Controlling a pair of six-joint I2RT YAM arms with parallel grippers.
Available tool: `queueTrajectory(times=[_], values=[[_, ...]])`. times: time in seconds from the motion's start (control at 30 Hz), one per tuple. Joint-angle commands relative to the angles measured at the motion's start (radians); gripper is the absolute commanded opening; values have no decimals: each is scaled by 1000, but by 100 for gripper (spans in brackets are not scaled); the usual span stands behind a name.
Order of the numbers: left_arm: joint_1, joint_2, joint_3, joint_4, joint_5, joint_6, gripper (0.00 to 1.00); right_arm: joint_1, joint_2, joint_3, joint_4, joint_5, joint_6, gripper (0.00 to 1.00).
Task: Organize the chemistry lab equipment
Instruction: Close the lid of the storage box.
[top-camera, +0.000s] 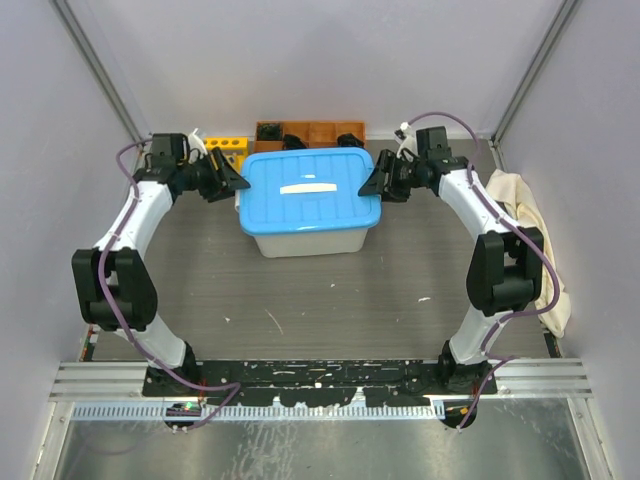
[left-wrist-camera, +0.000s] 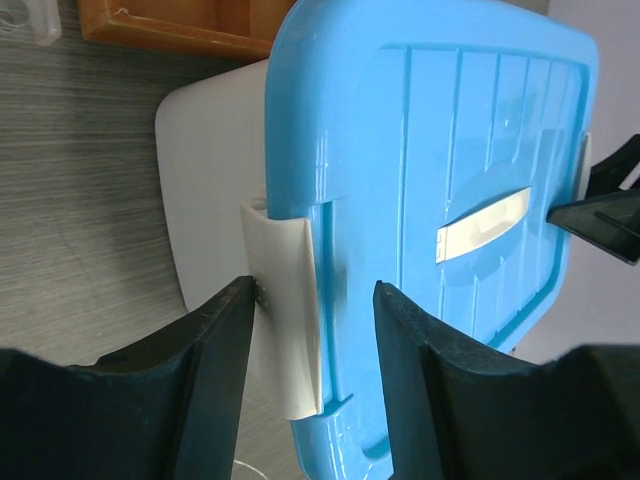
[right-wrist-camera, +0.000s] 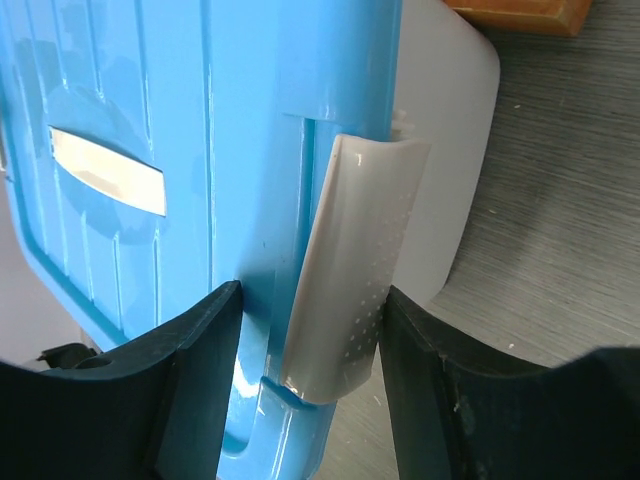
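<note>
Latches being targeted: left gripper (left-wrist-camera: 315, 290) at 9 o'clock of the blue-lidded translucent plastic storage box (top-camera: 310, 190), right gripper (right-wrist-camera: 312, 295) at 3 o'clock. Each is straddling a white side latch (left-wrist-camera: 285, 320) with fingers partly open, the right one likely gripping its latch, probably for unclipping the lid. Behind at 11 o'clock, yellow six-hole tube rack (top-camera: 228, 147) is sitting.

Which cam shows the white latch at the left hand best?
Left wrist: the white latch sits large between the fingers of the left hand. Top external: that hand hides it. Right wrist shows only the opposite latch.

Left gripper (left-wrist-camera: 315, 290), right gripper (right-wrist-camera: 312, 292) (jaws apart)
</note>
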Motion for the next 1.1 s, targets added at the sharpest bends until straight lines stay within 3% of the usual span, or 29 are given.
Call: queueTrajectory(times=[0.0,0.53,1.07], values=[[-89,-6,98,-77,129,28,49,100,-11,63,-37,89,-125,56],[-173,74,171,-137,82,47,41,152,33,93,-113,206,-172,46],[-282,161,407,-361,-50,105,29,179,62,133,-147,270,-186,40]])
